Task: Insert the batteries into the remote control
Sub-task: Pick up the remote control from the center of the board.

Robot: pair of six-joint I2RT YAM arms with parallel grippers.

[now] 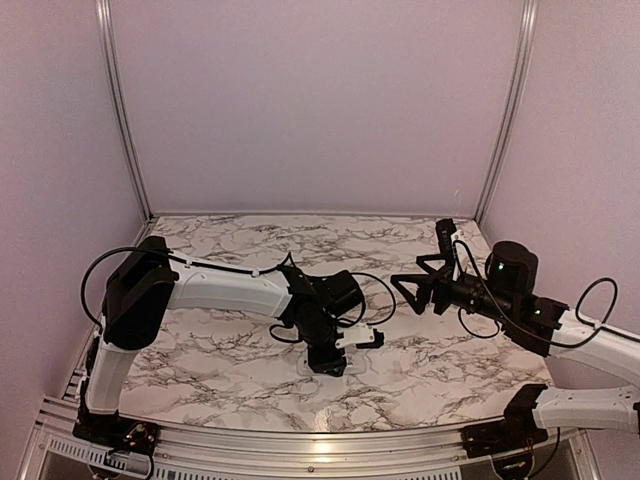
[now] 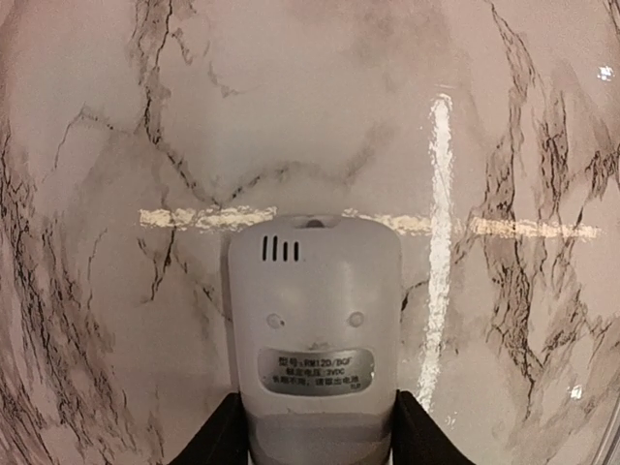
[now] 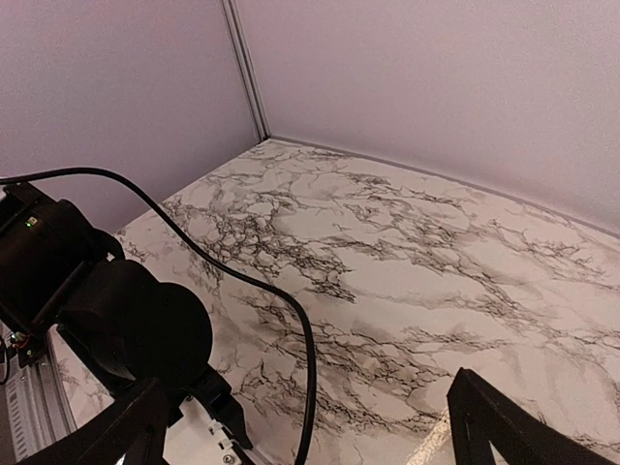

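Note:
The remote control (image 2: 315, 320) lies back-up on the marble table, its plain white back with four slots and a grey label facing the left wrist camera. My left gripper (image 2: 318, 402) is shut on its near end, with a black finger (image 2: 221, 436) pressed against each side. In the top view the left gripper (image 1: 328, 360) points down at the table centre, with a little of the remote (image 1: 312, 373) showing under it. My right gripper (image 1: 418, 268) is open, empty and held above the table at the right; its fingers (image 3: 489, 421) are spread wide. No batteries are in view.
The marble table (image 1: 450, 350) is walled at the back and sides by pale panels with metal corner posts (image 1: 505, 110). The left arm's black wrist and cable (image 3: 126, 320) fill the lower left of the right wrist view.

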